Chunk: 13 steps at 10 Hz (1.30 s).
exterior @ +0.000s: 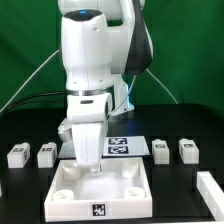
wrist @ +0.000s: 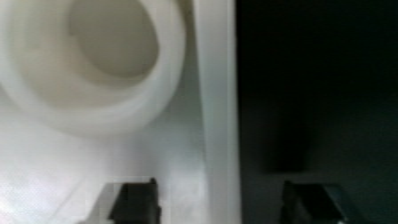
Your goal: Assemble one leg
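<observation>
My gripper (exterior: pixel 92 168) hangs low over the far left part of the large white square panel (exterior: pixel 132 190). In the wrist view the gripper (wrist: pixel 219 205) is open and holds nothing. One finger (wrist: pixel 128 200) is over the panel (wrist: pixel 71 170) and the other finger (wrist: pixel 313 203) is over the black table. A round corner socket (wrist: pixel 107 50) shows close up. Several small white legs lie on the table: two at the exterior view's left (exterior: pixel 18 155) (exterior: pixel 46 153) and two at its right (exterior: pixel 160 149) (exterior: pixel 187 150). None is held.
The marker board (exterior: pixel 122 146) lies behind the panel. Another white part (exterior: pixel 210 186) lies at the exterior view's far right edge. A green backdrop stands behind the black table (exterior: pixel 25 195).
</observation>
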Available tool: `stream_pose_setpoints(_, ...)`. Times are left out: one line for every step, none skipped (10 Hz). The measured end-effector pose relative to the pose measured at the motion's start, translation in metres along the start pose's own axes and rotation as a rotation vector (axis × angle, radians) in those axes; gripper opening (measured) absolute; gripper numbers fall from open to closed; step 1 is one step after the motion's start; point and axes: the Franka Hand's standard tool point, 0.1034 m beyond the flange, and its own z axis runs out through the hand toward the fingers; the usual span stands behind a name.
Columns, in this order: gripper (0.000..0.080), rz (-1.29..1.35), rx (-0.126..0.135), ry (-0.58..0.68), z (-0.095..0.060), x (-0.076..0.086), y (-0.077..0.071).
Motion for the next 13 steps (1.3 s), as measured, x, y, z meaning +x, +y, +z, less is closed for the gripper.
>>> stream_pose_setpoints(0.0197,0.000,0.000,0.000,0.000,0.000,0.000)
stream_pose_setpoints(0.0073,0.000,0.000,0.000,0.000,0.000,0.000)
stream_pose_setpoints(0.0073,0.001,0.000,0.000,0.000,0.000,0.000)
stream_pose_setpoints(0.0057,0.002,0.000,0.000,0.000,0.000,0.000)
stream_pose_setpoints(0.0057,0.002,0.000,0.000,0.000,0.000,0.000)
stream_pose_setpoints(0.0057,0.002,0.000,0.000,0.000,0.000,0.000)
stream_pose_setpoints(0.0057,0.002,0.000,0.000,0.000,0.000,0.000)
stream_pose_setpoints(0.0057,0.002,0.000,0.000,0.000,0.000,0.000)
stream_pose_setpoints(0.0057,0.002,0.000,0.000,0.000,0.000,0.000)
stream_pose_setpoints(0.0057,0.002,0.000,0.000,0.000,0.000,0.000)
stream_pose_setpoints(0.0057,0.001,-0.001,0.000,0.000,0.002,0.000)
stream_pose_setpoints(0.0057,-0.019,-0.005,0.004,0.001,0.012,0.004)
stream_pose_setpoints(0.0058,-0.043,-0.012,0.012,0.001,0.026,0.010)
